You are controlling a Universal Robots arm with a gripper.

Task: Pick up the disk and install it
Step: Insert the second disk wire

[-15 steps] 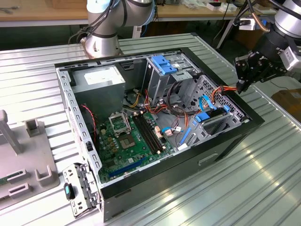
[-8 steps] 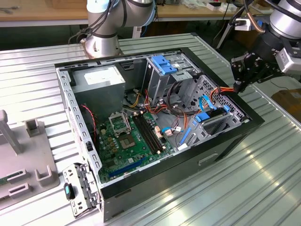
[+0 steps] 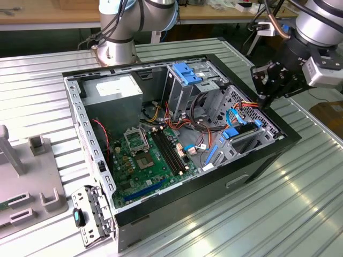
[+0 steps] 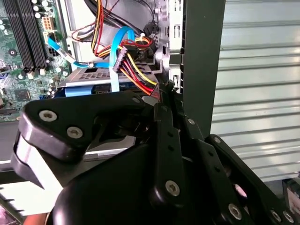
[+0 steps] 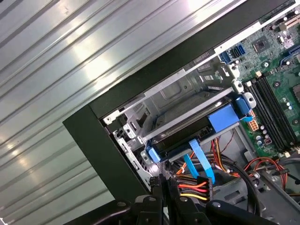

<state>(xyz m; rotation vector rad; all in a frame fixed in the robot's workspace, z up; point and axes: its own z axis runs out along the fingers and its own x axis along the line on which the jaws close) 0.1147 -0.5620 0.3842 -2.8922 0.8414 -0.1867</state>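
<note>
The open computer case (image 3: 161,225) is lying on the ribbed table (image 3: 300,203), holding a green motherboard (image 3: 147,158). The disk (image 5: 187,136) is sitting inside its bay by the case's corner. The gripper (image 3: 263,101) is hovering over that corner; its jaws are nearly closed.

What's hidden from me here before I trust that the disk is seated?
- Disk: first wrist view shows one edge; the bay's metal covers its label face.
- Disk's connector end: hidden behind cables.
</note>
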